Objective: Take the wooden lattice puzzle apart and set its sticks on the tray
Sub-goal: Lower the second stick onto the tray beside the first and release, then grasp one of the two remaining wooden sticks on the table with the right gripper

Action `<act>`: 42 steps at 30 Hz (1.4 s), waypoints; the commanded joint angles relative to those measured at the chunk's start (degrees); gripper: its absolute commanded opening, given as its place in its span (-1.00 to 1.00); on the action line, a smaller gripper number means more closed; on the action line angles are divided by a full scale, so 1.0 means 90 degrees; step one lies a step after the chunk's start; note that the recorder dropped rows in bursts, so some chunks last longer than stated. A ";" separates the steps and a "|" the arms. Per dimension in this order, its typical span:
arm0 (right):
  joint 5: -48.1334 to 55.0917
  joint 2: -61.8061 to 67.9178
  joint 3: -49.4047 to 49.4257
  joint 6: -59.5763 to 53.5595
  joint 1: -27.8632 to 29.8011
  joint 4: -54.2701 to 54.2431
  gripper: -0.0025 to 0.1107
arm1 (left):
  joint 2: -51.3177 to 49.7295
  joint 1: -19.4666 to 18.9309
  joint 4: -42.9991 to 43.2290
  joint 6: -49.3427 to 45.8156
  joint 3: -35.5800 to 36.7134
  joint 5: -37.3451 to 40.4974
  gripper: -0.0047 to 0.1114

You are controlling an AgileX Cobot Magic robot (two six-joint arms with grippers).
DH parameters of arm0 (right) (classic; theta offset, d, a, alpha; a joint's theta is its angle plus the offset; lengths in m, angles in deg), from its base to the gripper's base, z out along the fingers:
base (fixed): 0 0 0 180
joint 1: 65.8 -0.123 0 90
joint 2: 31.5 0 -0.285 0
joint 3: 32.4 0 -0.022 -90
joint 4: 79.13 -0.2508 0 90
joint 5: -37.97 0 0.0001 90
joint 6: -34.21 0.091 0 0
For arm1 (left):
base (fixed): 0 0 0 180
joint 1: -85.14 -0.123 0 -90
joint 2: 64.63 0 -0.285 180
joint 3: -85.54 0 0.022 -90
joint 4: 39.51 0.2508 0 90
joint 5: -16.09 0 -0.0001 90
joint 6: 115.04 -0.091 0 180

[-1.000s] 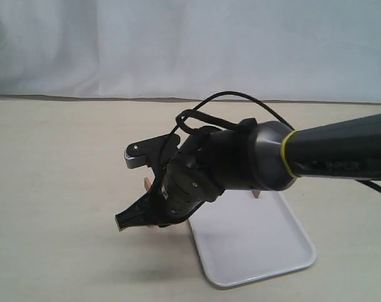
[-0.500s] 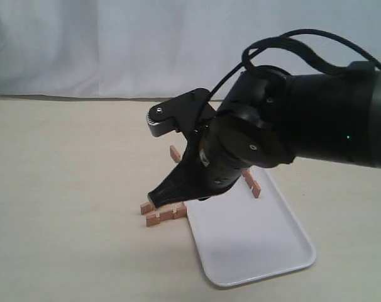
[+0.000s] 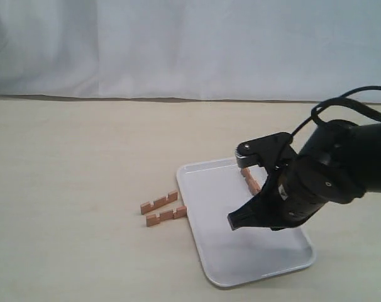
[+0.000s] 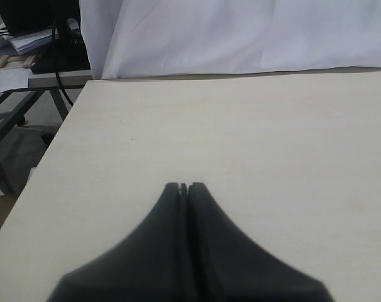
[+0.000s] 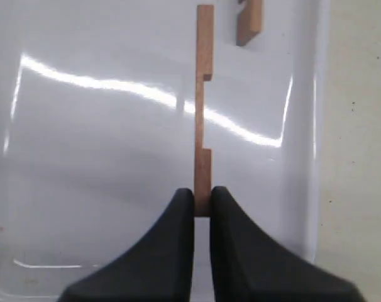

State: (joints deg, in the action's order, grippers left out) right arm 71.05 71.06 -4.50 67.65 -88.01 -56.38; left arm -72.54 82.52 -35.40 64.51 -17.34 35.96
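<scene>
My right jaws clamp the end of one stick point(image 5: 204, 94), which juts ahead over the tray point(image 3: 253, 261); a second ago they hovered beside the two loose sticks point(image 3: 159, 202) on the worktop point(image 3: 65, 189). Left jaws closed, empty.

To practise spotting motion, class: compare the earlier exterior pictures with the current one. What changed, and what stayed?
The right gripper swung rightward from the two table sticks to above the tray, clamping one stick. Those two sticks and the stick lying on the tray stayed put.
</scene>
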 commanded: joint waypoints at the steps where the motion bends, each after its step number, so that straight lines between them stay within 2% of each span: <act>1: -0.0841 0.0036 0.0319 0.0049 0.0391 0.0026 -0.87 | 0.0014 0.0005 -0.0030 0.0005 0.0011 -0.0109 -0.92; 10: -0.1200 0.0578 0.0320 0.0049 0.0395 -0.0259 -0.84 | 0.0014 0.0005 -0.0030 0.0005 0.0011 -0.0109 -0.92; 12: -0.1183 0.0589 0.0305 0.0036 0.0395 -0.0287 -0.71 | 0.0014 0.0005 -0.0030 0.0005 0.0011 -0.0109 -0.92; 15: -0.1196 0.0575 0.0305 0.0036 0.0395 -0.0333 -0.35 | 0.0014 0.0005 -0.0030 0.0005 0.0011 -0.0109 -0.92; 17: -0.1343 0.0429 0.0293 0.0022 0.0395 -0.0479 -0.20 | 0.0014 0.0005 -0.0030 0.0005 0.0011 -0.0109 -0.92; 19: -0.1321 0.0184 0.0183 -0.0072 0.0271 -0.0529 -0.16 | 0.0014 0.0005 -0.0030 0.0005 0.0011 -0.0109 -0.92; 28: -0.1009 0.0008 -0.0619 -0.1343 -0.1148 -0.0622 -0.16 | 0.0014 0.0005 -0.0018 0.0005 0.0011 -0.0109 -0.92; 31: -0.0404 0.0363 -0.1181 -0.1809 -0.1184 -0.0783 -0.16 | 0.0014 0.0005 -0.0018 0.0005 0.0011 -0.0109 -0.92; 36: 0.0450 0.1028 -0.2008 -0.3502 -0.1184 -0.1533 -0.16 | 0.0014 0.0005 -0.0018 0.0005 0.0011 -0.0109 -0.92; 42: 0.0856 0.1629 -0.2818 -0.4538 -0.1184 -0.1663 -0.16 | 0.0014 0.0005 -0.0018 0.0005 0.0011 -0.0109 -0.92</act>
State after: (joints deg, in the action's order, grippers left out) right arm 77.43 84.01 -27.20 31.49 -98.54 -70.96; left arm -72.54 82.52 -35.40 64.51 -17.34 35.96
